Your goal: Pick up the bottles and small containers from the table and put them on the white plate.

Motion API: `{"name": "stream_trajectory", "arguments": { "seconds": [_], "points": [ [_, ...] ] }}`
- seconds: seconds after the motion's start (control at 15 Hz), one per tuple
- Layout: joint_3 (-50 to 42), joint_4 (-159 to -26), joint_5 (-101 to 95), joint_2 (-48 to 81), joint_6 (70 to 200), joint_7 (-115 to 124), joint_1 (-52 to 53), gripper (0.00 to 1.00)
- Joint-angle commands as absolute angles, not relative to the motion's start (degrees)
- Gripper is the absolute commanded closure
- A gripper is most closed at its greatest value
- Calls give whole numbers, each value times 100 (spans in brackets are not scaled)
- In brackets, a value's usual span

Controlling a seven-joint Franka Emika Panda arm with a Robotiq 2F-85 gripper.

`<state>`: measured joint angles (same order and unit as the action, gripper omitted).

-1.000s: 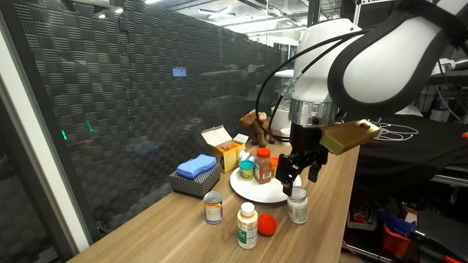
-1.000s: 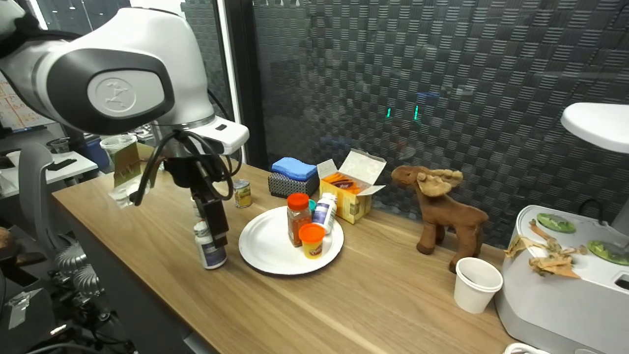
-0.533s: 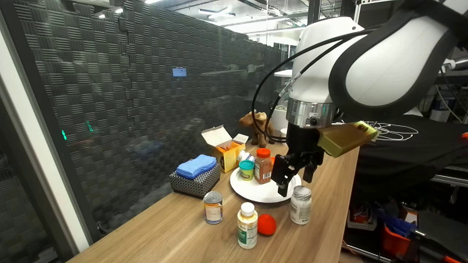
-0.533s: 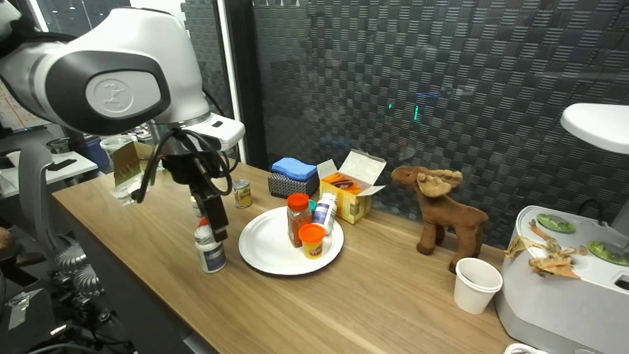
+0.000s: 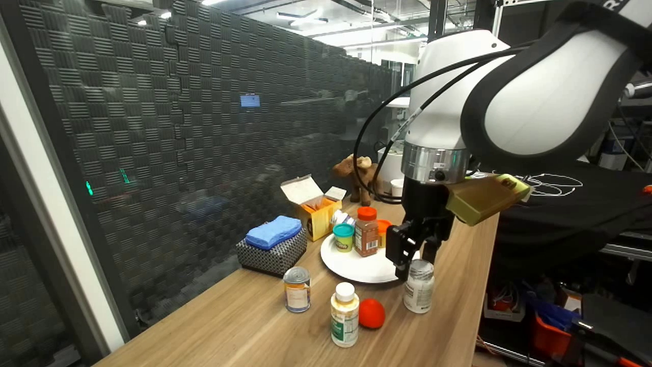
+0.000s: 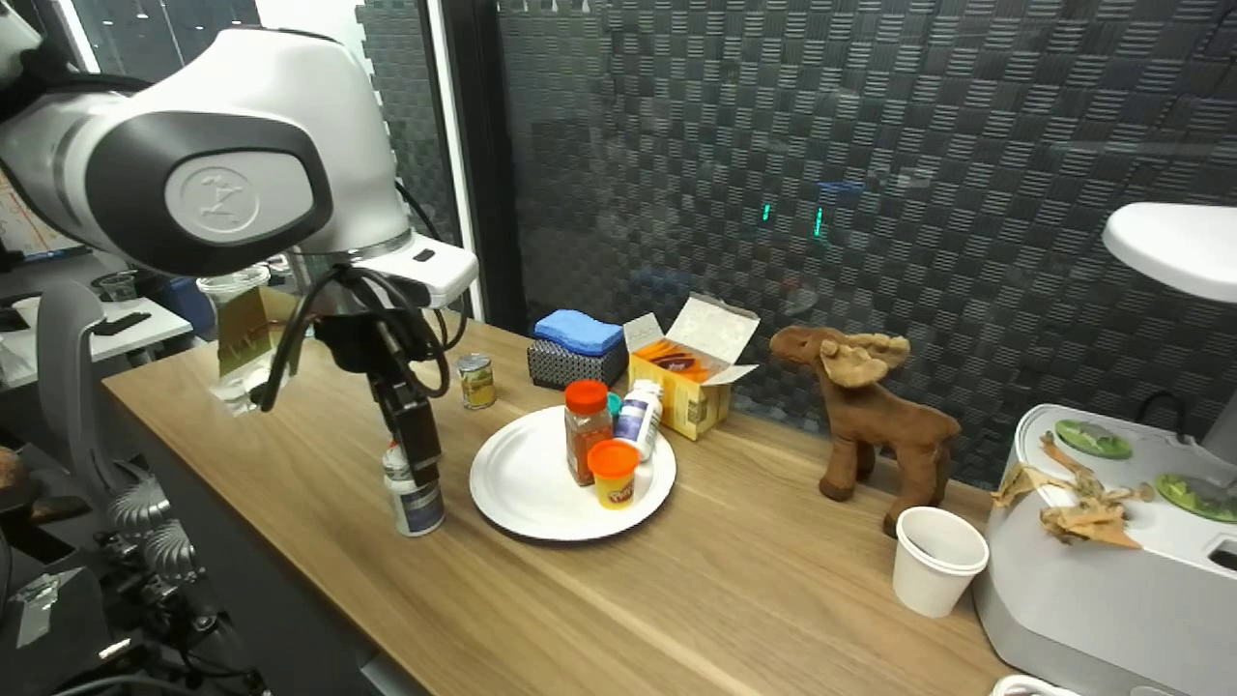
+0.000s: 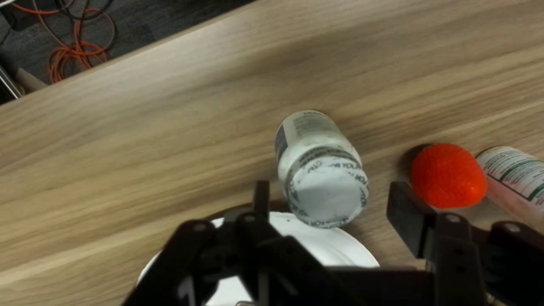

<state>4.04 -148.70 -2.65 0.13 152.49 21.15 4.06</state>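
Observation:
A white jar point(image 5: 418, 294) with a sealed top and no cap stands on the table point(image 5: 244, 336) by the white plate point(image 5: 356, 270); the wrist view shows this jar point(image 7: 312, 136) too. My gripper point(image 7: 329, 197) is closing, its fingers either side of the jar's top, apart from it. A white bottle with a green label point(image 5: 345, 323) and a short silvery can point(image 5: 297, 295) stand on the table. On the plate are a red-capped spice bottle point(image 6: 585, 440), an orange-lidded tub point(image 6: 615, 483), a teal-lidded tub point(image 5: 343, 242) and a tilted white bottle point(image 6: 636, 420).
A red round thing point(image 7: 446, 176) lies beside the green-label bottle, close to one finger. A blue cloth point(image 5: 274, 232) on a dark box point(image 5: 272, 257), an open yellow carton point(image 6: 676, 391), a brown plush moose point(image 6: 879, 416) and white cups point(image 6: 933, 570) line the far side.
My gripper came down a little over the jar's top and began to close. The jar shifted slightly on the table between the first and second moments.

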Motion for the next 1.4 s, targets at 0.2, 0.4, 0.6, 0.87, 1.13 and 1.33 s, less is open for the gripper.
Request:
{"name": "stream_trajectory", "arguments": {
  "seconds": [0.2, 0.4, 0.6, 0.87, 1.13, 1.33],
  "points": [
    [402, -15009, -452, -167, 15463, 2397, 398, 78],
    [406, -15033, -706, -368, 15528, 2657, 383, 76],
    [410, -14944, -1062, -633, 15473, 2996, 302, 77],
    [493, -14660, -1311, -684, 15390, 3226, 105, 77],
    [392, -14255, -1122, -321, 15190, 2997, -17, 78],
    [258, -13969, -1122, -21, 15019, 2905, -92, 78]
  ]
}}
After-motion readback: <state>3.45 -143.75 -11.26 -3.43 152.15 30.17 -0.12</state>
